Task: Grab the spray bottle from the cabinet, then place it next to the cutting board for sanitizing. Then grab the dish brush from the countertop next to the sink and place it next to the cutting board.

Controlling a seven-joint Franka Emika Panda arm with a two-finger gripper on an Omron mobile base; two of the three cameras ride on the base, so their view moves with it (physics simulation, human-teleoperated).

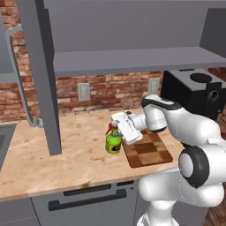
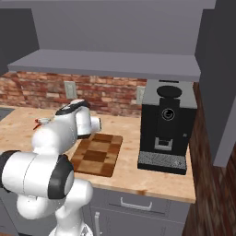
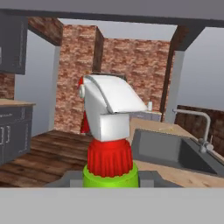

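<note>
gripper: the white two-finger gripper (image 1: 118,133) is partly closed around the neck of the small lime-green spray bottle with a yellow-and-black label (image 1: 113,143), gripping it just under the nozzle
spray bottle: upright, its base at or just above the long light beige wood-grain countertop (image 1: 66,154); whether it rests there cannot be told. it is just beside the left edge of the board
nozzle: in the hand view the white trigger head sits on a ribbed red collar over the green shoulder (image 3: 109,131), close to the camera and blocking the middle of that view
cutting board: the rectangular checkered board of dark and light brown wooden squares (image 2: 97,154) lies flat on the countertop, its far end partly covered by the white arm
cabinet: the grey wall cabinet with a flat grey shelf (image 1: 132,59) hangs above the counter; its open slab door (image 1: 42,79) stands edge-on to the left of the bottle, well apart from it
sink: the dark grey recessed basin (image 3: 168,151) with a slim grey metal faucet (image 3: 197,127) lies off to the left along the counter, away from the board
coffee machine: a black boxy coffee machine (image 2: 166,126) stands on the counter to the right of the board, apart from it
wall: a red brick backsplash (image 1: 110,90) with two pale outlets (image 1: 84,92) runs behind the counter
in the way: the arm's own white elbow (image 2: 69,126) hides the bottle from the right base view, where a bit of the nozzle peeps past it
below: grey base fronts with silver or dark handles (image 1: 88,198) sit under the counter edge
</note>
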